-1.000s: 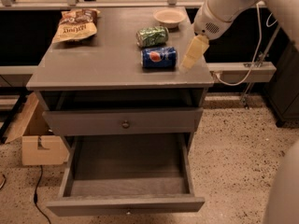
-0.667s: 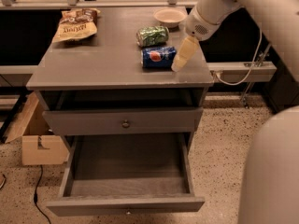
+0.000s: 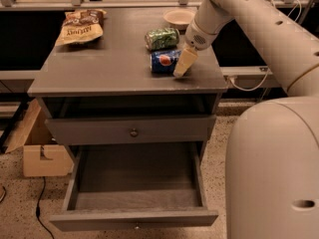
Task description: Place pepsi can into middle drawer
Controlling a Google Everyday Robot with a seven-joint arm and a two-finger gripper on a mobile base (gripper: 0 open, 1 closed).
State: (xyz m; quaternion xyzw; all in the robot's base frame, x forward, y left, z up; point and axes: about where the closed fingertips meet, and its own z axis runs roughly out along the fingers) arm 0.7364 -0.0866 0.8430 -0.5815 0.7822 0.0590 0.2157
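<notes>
The pepsi can (image 3: 163, 61) lies on its side on the grey cabinet top (image 3: 99, 68), right of the middle. My gripper (image 3: 181, 65) reaches down from the upper right, its tip on the cabinet top right at the can's right end. It does not hold the can. The middle drawer (image 3: 134, 180) is pulled out low at the front, with a bare grey floor and grey side walls. Above it is a shut drawer front with a round dark knob (image 3: 133, 132).
A green soda can (image 3: 162, 38) lies just behind the pepsi can. A beige bowl (image 3: 179, 18) sits at the back right and a chip bag (image 3: 79, 28) at the back left. A cardboard box (image 3: 37, 151) stands on the floor to the left. My white body (image 3: 274, 173) fills the right.
My gripper has moved left and down, closer to the pepsi can's right end. My arm and body now fill more of the right side. The can has not moved.
</notes>
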